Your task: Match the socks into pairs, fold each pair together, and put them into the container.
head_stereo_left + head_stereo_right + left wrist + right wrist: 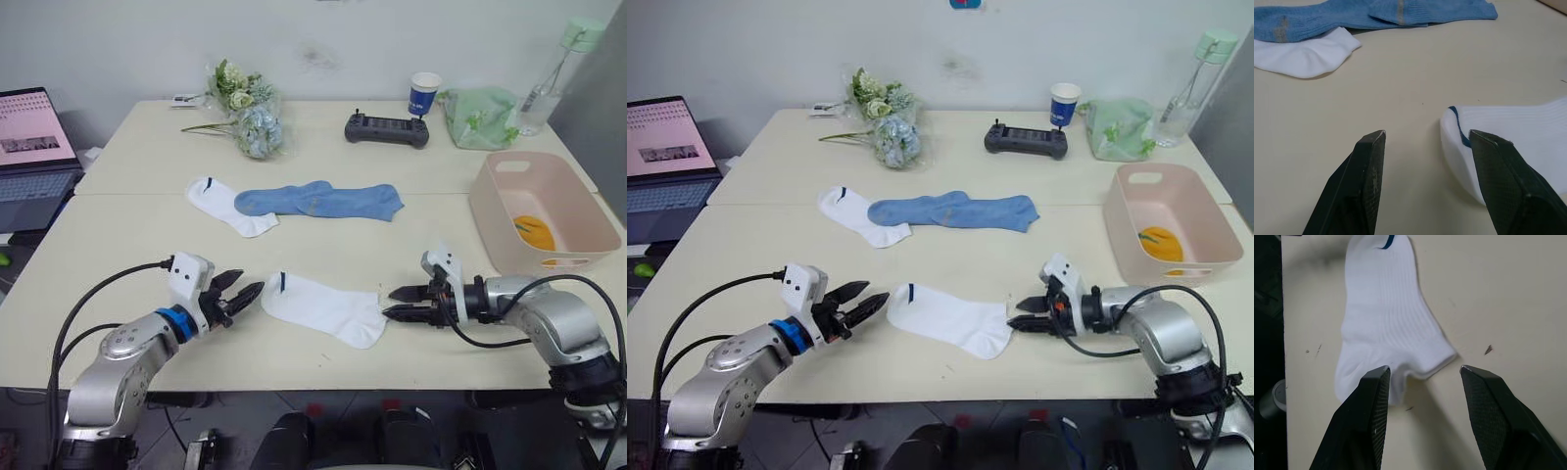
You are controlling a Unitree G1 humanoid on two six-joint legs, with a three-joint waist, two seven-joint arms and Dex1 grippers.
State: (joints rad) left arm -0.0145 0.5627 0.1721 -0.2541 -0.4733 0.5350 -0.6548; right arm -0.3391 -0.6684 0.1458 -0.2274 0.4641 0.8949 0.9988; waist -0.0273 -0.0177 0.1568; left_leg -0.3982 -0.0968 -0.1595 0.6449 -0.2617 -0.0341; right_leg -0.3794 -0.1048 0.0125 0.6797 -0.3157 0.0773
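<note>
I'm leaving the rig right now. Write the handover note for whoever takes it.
Left gripper: open, empty, at the toe end of the near white sock.
Right gripper: open, empty, at that sock's cuff end.
Far white sock lies flat, its cuff end touching the two light blue socks, which overlap.
Container on the table's right side holds something mustard-orange, apparently the orange socks.
Done: orange seemingly in.
Left: pair, fold and bin the white and blue socks.

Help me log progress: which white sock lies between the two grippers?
The near white sock, lying alone between the left gripper and right gripper; the far white sock touches the blue socks.
</note>
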